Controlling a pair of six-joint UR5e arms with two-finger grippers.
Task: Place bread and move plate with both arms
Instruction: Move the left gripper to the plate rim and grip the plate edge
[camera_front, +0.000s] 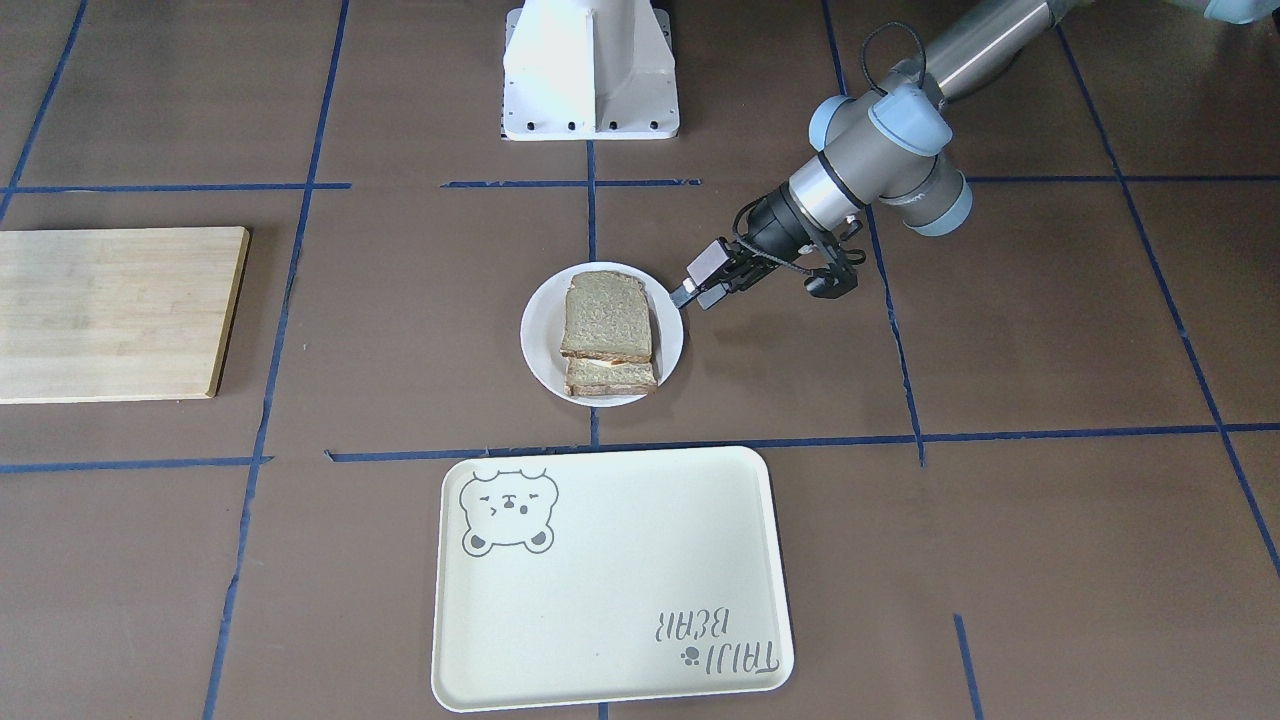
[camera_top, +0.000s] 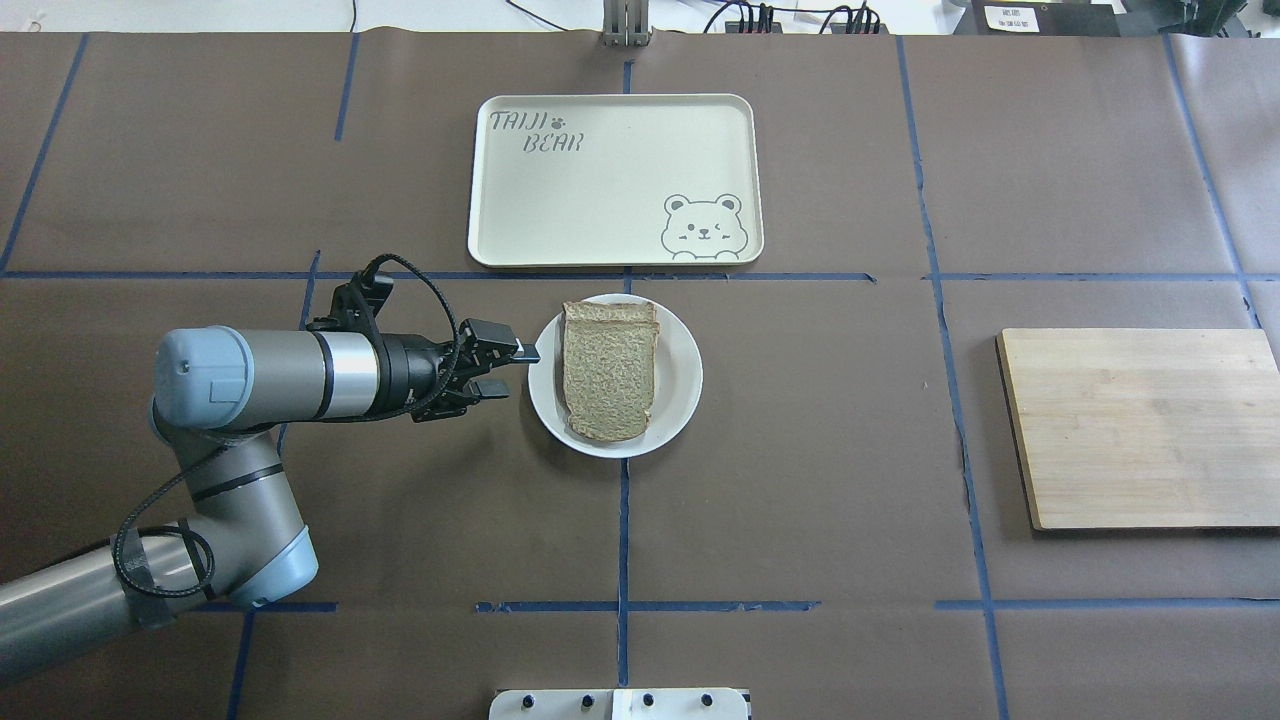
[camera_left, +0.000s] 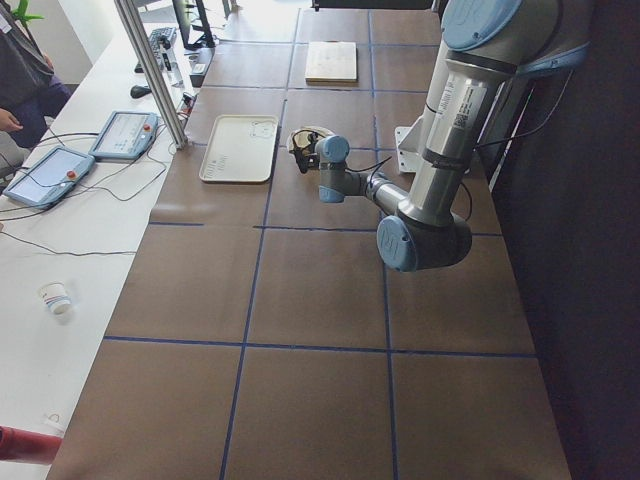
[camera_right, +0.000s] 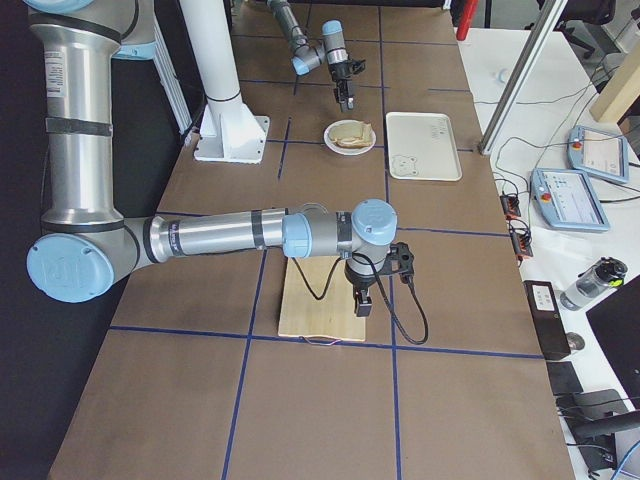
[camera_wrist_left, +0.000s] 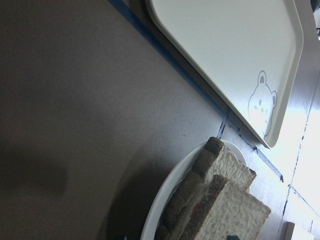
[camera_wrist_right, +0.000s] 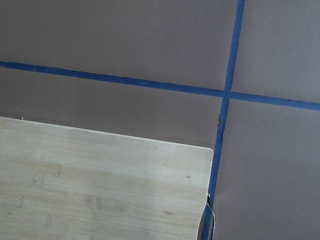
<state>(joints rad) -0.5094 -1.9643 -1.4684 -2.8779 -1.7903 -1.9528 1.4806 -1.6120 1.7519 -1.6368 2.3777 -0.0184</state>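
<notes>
The tan bread (camera_top: 608, 370) lies on top of another slice with a filling between them, on the small white plate (camera_top: 682, 400) at the table's middle. Both also show in the front view, bread (camera_front: 605, 315) and plate (camera_front: 535, 345), and in the left wrist view, bread (camera_wrist_left: 235, 210) and plate rim (camera_wrist_left: 162, 202). My left gripper (camera_top: 515, 368) is open and tilted down at the plate's left rim, one finger touching or just over the rim; it also shows in the front view (camera_front: 692, 292). My right gripper (camera_right: 362, 303) shows only in the right side view, above the wooden board; it is open.
A cream tray with a bear drawing (camera_top: 600, 190) lies just beyond the plate, also in the front view (camera_front: 610, 580). A wooden cutting board (camera_top: 1140, 425) lies on the right side, its corner in the right wrist view (camera_wrist_right: 100, 190). The white pedestal (camera_front: 590, 70) stands at the robot's side.
</notes>
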